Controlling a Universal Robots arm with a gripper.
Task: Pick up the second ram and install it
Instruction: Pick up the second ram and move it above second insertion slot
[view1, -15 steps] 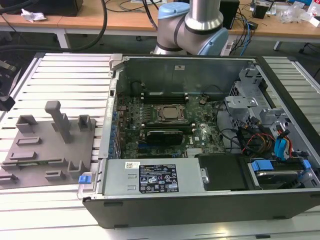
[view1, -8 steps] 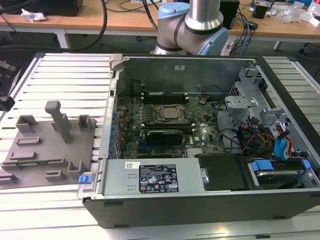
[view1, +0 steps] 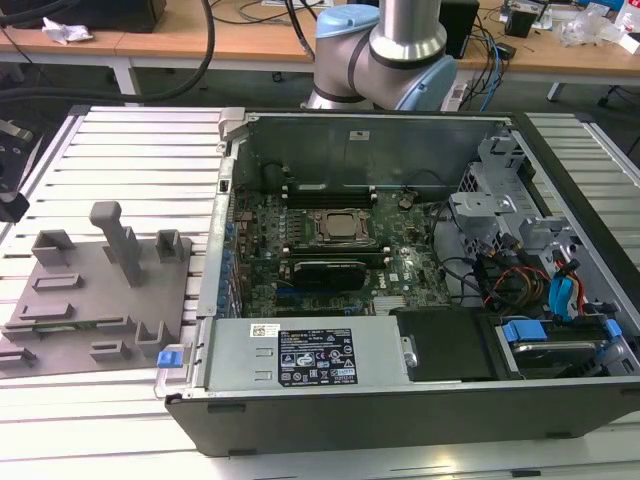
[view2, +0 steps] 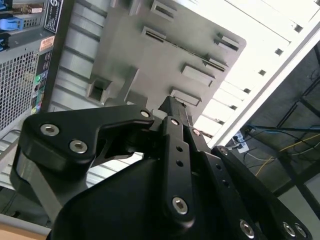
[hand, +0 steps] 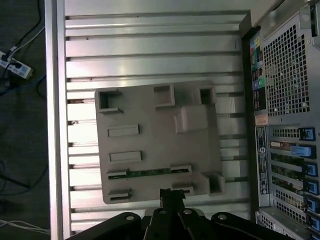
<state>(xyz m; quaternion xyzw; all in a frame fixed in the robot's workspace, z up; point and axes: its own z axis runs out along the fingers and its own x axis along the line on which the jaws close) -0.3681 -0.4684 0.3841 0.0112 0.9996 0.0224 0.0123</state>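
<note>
Closed and empty, the black gripper (hand: 172, 196) hovers over the grey plastic tray (hand: 150, 107) whose slot props the thin green second ram (hand: 150, 172) on edge, likely for pinching.

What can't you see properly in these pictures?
The second ram, first wrist view: just a thin green edge shows; its slot in the grey tray hides the rest.
The grey tray, second wrist view: the gripper covers its near part.
The robot arm, exterior view: cut off by the top edge.
The computer case, first wrist view: cut off by the picture's edge.
</note>
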